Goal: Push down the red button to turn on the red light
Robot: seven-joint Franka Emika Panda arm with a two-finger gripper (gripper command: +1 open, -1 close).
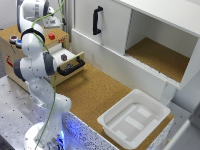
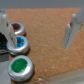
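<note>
In the wrist view, the red button (image 2: 18,28) is a small round cap in a silver ring on the cork-topped surface. It lines up with a blue button (image 2: 19,44) and a green button (image 2: 20,66). My gripper (image 2: 39,30) is open above this surface with nothing between its fingers. One finger (image 2: 6,27) stands just beside the blue button, and the other finger (image 2: 71,30) is far across. I cannot tell whether anything touches the button. In the exterior view, the red and blue buttons are visible at the left edge.
The buttons sit on a wooden box (image 1: 60,37) that also carries a small red block (image 1: 51,36). Its drawer (image 1: 70,62) is pulled out. A white cabinet with a black handle (image 1: 96,20) stands behind, and a white tray (image 1: 134,117) lies on the cork table.
</note>
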